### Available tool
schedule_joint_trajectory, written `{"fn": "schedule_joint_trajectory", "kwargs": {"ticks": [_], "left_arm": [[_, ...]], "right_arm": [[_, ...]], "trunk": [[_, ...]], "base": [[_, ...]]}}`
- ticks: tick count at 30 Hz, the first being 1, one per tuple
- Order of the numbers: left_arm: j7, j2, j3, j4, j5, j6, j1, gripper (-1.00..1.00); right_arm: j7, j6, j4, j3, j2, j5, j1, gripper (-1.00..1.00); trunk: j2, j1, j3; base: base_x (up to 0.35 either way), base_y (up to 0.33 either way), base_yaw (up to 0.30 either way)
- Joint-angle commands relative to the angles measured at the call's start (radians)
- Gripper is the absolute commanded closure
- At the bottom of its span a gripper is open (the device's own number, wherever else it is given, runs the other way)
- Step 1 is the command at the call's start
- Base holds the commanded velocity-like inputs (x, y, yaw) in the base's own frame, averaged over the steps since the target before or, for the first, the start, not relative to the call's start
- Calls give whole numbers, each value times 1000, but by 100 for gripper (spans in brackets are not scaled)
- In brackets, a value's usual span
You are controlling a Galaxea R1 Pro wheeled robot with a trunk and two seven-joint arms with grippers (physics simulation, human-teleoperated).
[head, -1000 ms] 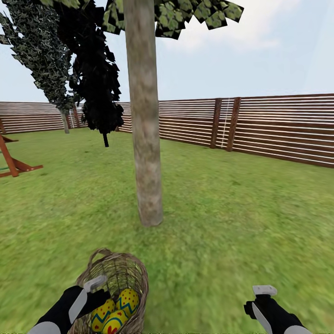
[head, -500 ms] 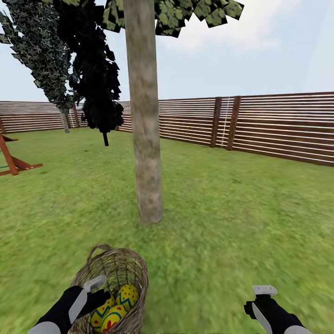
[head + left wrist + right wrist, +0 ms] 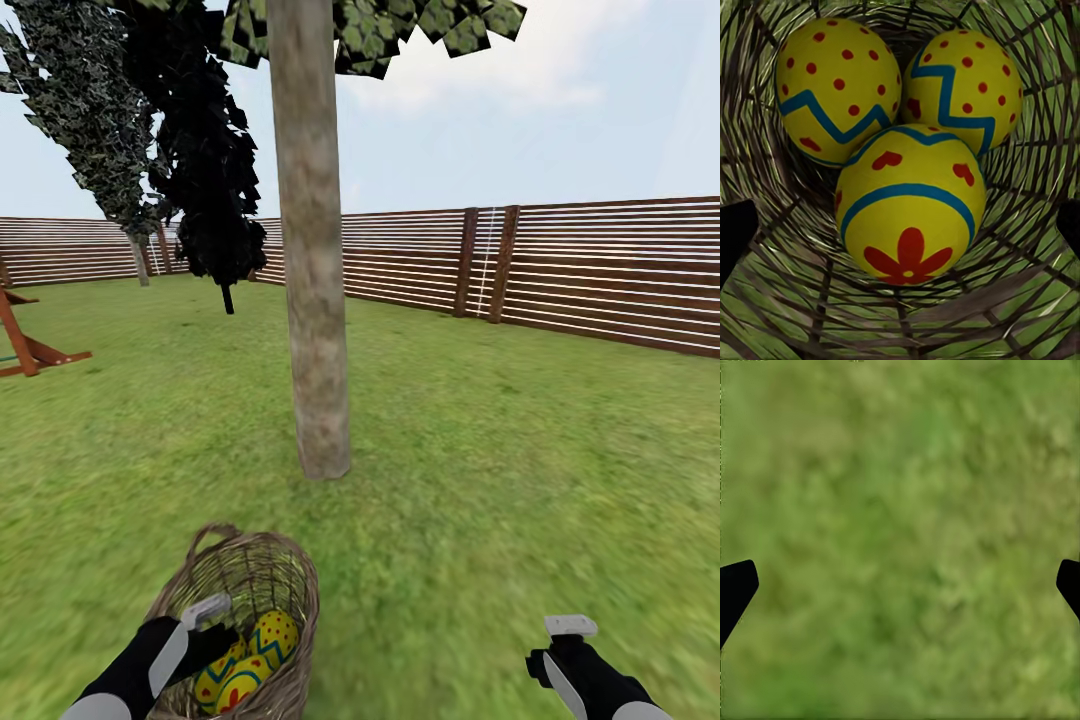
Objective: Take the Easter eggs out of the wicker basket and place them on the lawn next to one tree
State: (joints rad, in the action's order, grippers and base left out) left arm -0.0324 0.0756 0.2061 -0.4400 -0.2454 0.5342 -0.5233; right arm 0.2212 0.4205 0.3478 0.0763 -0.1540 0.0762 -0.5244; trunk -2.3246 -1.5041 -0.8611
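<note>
The wicker basket [image 3: 283,574] stands on the lawn [image 3: 500,480] a short way in front of the tree [image 3: 312,300] with the pale trunk. Three yellow Easter eggs lie inside it, two at the back [image 3: 836,82] [image 3: 964,82] and one with a red flower on top of them [image 3: 911,214]. All of them show from the head camera [image 3: 272,636] [image 3: 238,684]. My left gripper [image 3: 200,640] hangs open over the basket's mouth, its dark fingertips [image 3: 735,232] wide on either side of the eggs and touching none. My right gripper [image 3: 562,655] is open above bare grass [image 3: 900,532].
A brown slat fence [image 3: 600,270] closes the garden behind. A black-leaved tree [image 3: 205,180] and a dark mottled tree [image 3: 90,120] stand far left, with part of a wooden playset [image 3: 25,350] at the left edge. Open grass lies all around the trunk.
The whole picture has slid slightly upward, so the camera moved. Both grippers keep their pose, and the eggs stay in the basket.
</note>
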Motion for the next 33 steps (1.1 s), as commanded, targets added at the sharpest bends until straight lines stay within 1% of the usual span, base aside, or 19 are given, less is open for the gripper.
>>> {"fn": "schedule_joint_trajectory", "kwargs": {"ticks": [1, 9, 17, 33], "left_arm": [[-3, 0, 3, -1, -9, 6, 0, -100], [-3, -2, 3, 0, -8, 6, 0, -100], [-3, -2, 3, 0, -9, 5, 0, -100], [-4, 0, 3, 0, -9, 4, 0, -100]], "right_arm": [[6, 6, 2, 8, -1, 8, 0, -100], [6, 6, 2, 8, -1, 8, 0, -100], [6, 6, 2, 8, -1, 8, 0, -100], [6, 6, 2, 8, -1, 8, 0, -100]], "trunk": [[0, 0, -1], [0, 0, -1], [0, 0, -1], [-112, -61, -51]], "base": [[215, 0, 0], [267, -4, 0], [33, 0, 0], [0, 0, 0]]}}
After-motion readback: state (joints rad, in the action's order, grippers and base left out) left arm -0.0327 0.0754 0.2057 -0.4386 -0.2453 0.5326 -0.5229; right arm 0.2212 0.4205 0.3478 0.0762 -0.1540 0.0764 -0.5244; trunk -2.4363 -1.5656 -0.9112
